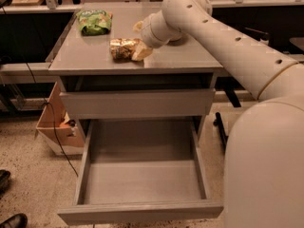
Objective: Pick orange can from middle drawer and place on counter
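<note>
- Drawer cabinet seen from the front and above; its grey counter (190,57) is the top surface.
- Orange can (122,49) is found on the counter, lying on its side, left of the middle and towards the near edge; it is not in any drawer.
- Gripper (139,40) is held low over the counter just right of the can, at the end of a pale arm (223,37) reaching in from the right.
- Jaws are seen spread; the near fingertip (142,53) is touching the can's right end; the far fingertip (137,26) is apart from the can; the can is not pinched between them.
- Green snack bag (94,21) is laid at the far left of the counter, well apart from the can.
- Middle drawer (142,180) is pulled fully out towards the near side; only its bare grey floor is seen inside.
- Upper drawer front (137,103) is pushed nearly in, just below the counter.
- Cardboard box (53,127) is set on the speckled floor to the left of the cabinet; a dark cable (57,137) is draped across its front.
- Dark shoes (13,220) are noted at the near left corner.
</note>
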Robot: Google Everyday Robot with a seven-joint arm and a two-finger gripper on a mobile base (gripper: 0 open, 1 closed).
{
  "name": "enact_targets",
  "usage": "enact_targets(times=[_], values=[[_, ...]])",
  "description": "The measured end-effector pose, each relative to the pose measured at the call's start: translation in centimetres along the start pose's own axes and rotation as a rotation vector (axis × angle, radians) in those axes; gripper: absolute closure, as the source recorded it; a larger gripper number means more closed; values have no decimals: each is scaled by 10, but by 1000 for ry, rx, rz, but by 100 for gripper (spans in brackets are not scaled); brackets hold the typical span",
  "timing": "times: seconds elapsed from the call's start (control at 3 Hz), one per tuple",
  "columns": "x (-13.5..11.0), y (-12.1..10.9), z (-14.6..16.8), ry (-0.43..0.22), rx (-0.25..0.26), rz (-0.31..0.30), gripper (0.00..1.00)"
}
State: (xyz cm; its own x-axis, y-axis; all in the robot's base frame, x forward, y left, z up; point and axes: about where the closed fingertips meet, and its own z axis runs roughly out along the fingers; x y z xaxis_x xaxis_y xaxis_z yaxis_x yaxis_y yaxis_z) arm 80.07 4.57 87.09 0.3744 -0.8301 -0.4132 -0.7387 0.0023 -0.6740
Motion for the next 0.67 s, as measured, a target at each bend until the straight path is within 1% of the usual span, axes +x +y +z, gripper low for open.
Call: enact_targets(times=[0.33, 0.67], values=[[-4, -6, -11, -21, 14, -8, 0], [-7, -18, -26, -39, 43, -21, 0]])
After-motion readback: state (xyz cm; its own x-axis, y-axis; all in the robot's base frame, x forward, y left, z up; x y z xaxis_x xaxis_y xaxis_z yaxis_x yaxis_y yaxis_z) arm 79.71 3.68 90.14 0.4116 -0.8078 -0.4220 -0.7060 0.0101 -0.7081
